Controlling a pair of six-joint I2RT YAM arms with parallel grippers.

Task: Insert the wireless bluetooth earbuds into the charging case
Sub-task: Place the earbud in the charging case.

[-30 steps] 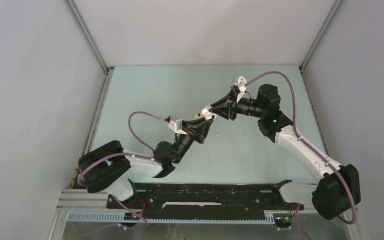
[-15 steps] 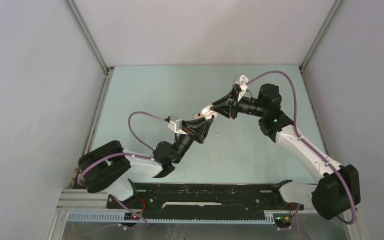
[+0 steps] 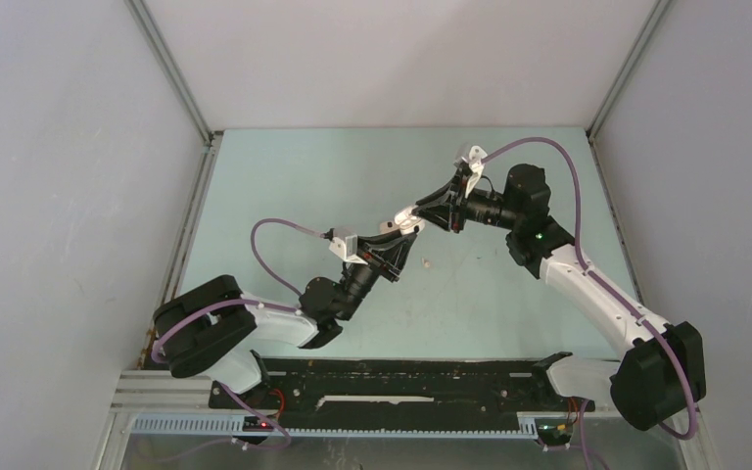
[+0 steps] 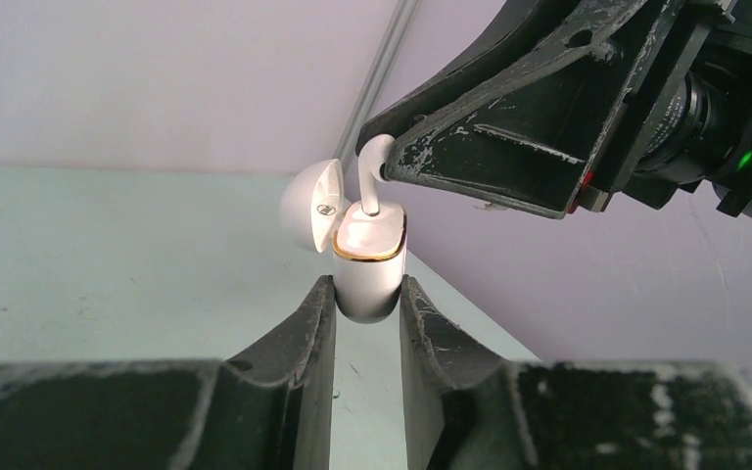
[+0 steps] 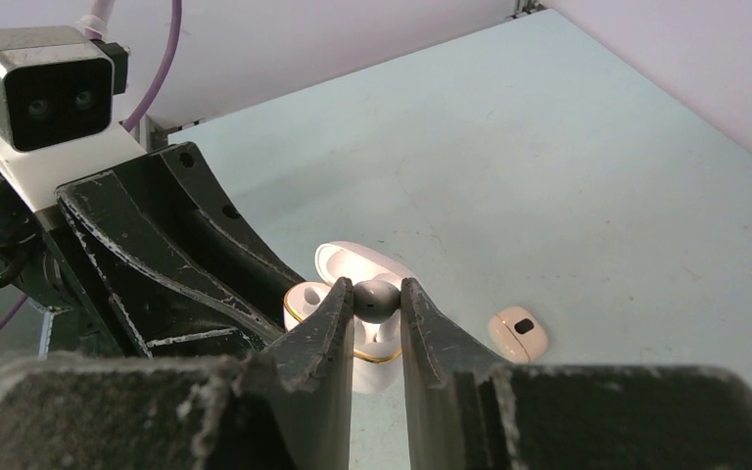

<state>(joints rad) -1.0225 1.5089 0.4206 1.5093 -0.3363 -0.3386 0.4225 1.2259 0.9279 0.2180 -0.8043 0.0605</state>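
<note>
My left gripper (image 4: 367, 297) is shut on the lower body of a white charging case (image 4: 369, 262) with a gold rim, held up off the table. Its lid (image 4: 310, 203) hangs open to the left. My right gripper (image 5: 376, 300) is shut on the head of a white earbud (image 4: 373, 176), whose stem points down into the case mouth. In the top view the two grippers (image 3: 403, 235) (image 3: 422, 212) meet over the middle of the table at the case (image 3: 404, 217). A closed tan case (image 5: 518, 334) lies on the table beside them.
The tan case (image 3: 427, 262) sits on the pale green table (image 3: 294, 186) just right of the left gripper. Grey walls close the table in on three sides. A black rail (image 3: 401, 387) runs along the near edge.
The right wrist has turned slightly, its camera mount shifting a little. Both grippers stay shut and the earbud stays at the case mouth.
</note>
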